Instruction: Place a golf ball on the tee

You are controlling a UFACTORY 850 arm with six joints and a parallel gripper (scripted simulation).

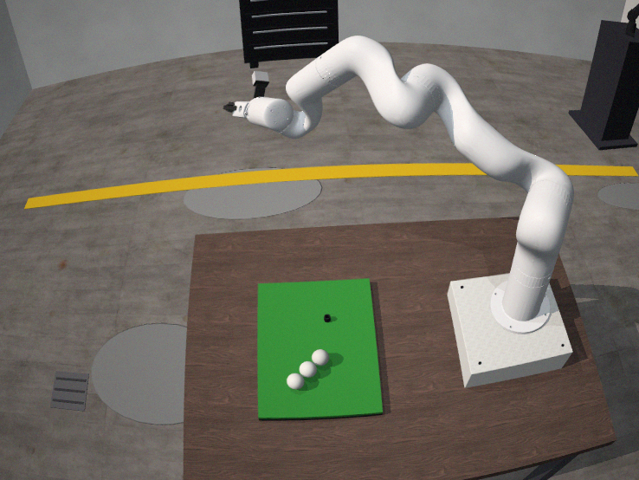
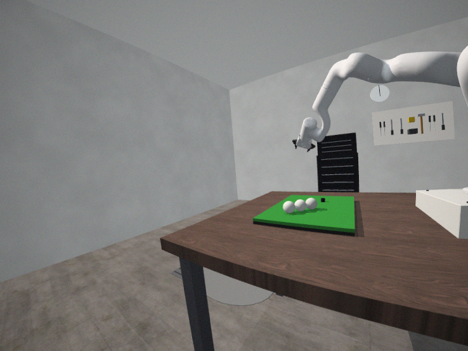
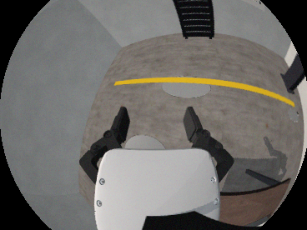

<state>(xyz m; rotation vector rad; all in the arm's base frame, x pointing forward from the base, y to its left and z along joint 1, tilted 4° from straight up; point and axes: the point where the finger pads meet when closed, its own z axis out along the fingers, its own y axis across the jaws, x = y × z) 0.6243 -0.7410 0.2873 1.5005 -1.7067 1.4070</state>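
Note:
Three white golf balls [image 1: 307, 368] lie in a diagonal row on the near half of a green mat [image 1: 318, 347]; they also show in the exterior view [image 2: 300, 204]. A small black rubber tee [image 1: 326, 317] stands upright on the mat beyond the balls, with nothing on it, and shows in the exterior view [image 2: 323, 199]. My gripper [image 1: 227, 107] is open and empty, held high in the air far beyond the table's back edge. In the wrist view its fingers stand wide apart over the floor. It also shows in the exterior view [image 2: 302, 144].
The arm's white base block [image 1: 508, 335] stands on the right of the brown table [image 1: 397, 361]. A black shelf rack [image 1: 287, 28] stands by the far wall. A yellow line [image 1: 309, 174] crosses the floor behind the table.

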